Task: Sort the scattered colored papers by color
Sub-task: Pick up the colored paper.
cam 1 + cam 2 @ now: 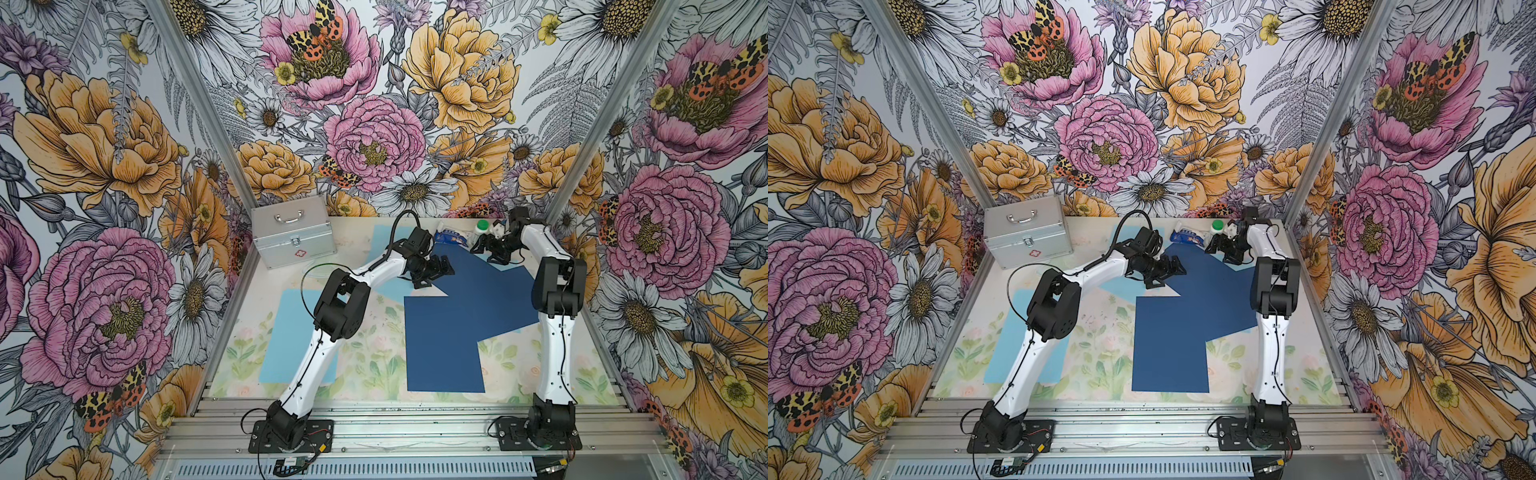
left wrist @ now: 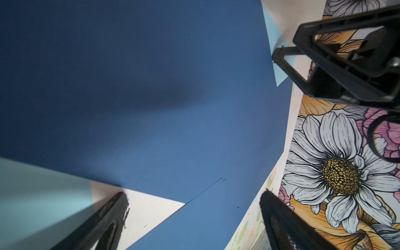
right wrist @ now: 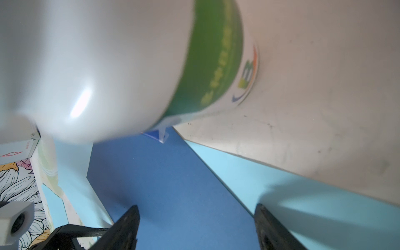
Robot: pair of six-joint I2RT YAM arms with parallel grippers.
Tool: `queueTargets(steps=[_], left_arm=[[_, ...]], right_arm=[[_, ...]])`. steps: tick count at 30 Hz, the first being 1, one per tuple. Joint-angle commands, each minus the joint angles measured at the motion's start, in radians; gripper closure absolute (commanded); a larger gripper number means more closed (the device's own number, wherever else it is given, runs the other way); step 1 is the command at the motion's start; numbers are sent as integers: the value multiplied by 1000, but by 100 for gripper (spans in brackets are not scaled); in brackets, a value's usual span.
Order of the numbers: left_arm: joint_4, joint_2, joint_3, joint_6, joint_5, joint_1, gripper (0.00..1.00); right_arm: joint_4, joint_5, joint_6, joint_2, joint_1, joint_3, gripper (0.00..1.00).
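Observation:
Three dark navy papers overlap right of centre, one square to the table (image 1: 444,345) (image 1: 1169,345) and two tilted (image 1: 486,286) behind it. A light blue paper (image 1: 286,332) (image 1: 1013,332) lies at the left, partly under my left arm. Another light blue sheet (image 1: 384,241) lies at the back, and a light blue corner (image 3: 259,173) peeks from under a tilted navy sheet (image 3: 173,184). My left gripper (image 1: 436,276) (image 1: 1165,276) (image 2: 192,205) is open just above the navy sheets' left edge (image 2: 151,86), holding nothing. My right gripper (image 1: 486,253) (image 1: 1220,253) (image 3: 197,216) is open and empty over a tilted sheet's far corner.
A white bottle with a green cap (image 1: 482,227) (image 3: 108,65) stands right behind my right gripper. A crinkled blue-and-white packet (image 1: 451,239) lies beside it. A silver case (image 1: 293,237) stands at the back left. Flowered walls close in three sides.

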Motion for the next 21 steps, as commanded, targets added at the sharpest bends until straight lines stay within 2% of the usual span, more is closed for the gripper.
queueTargets(steps=[1,13,18,21], left_arm=[[-5,50,20,-20,-4,-13,2],[-4,145,123,-54,22,-34,2],[-4,165,139,-60,27,-36,2],[-4,170,147,-62,30,-37,2]], right_arm=[[-129,11,-22,37,21,-50,17],[-181,-47,-122,-9,21,-116,22],[-170,-132,-123,-21,23,-93,40],[-168,-149,-122,-28,26,-85,44]])
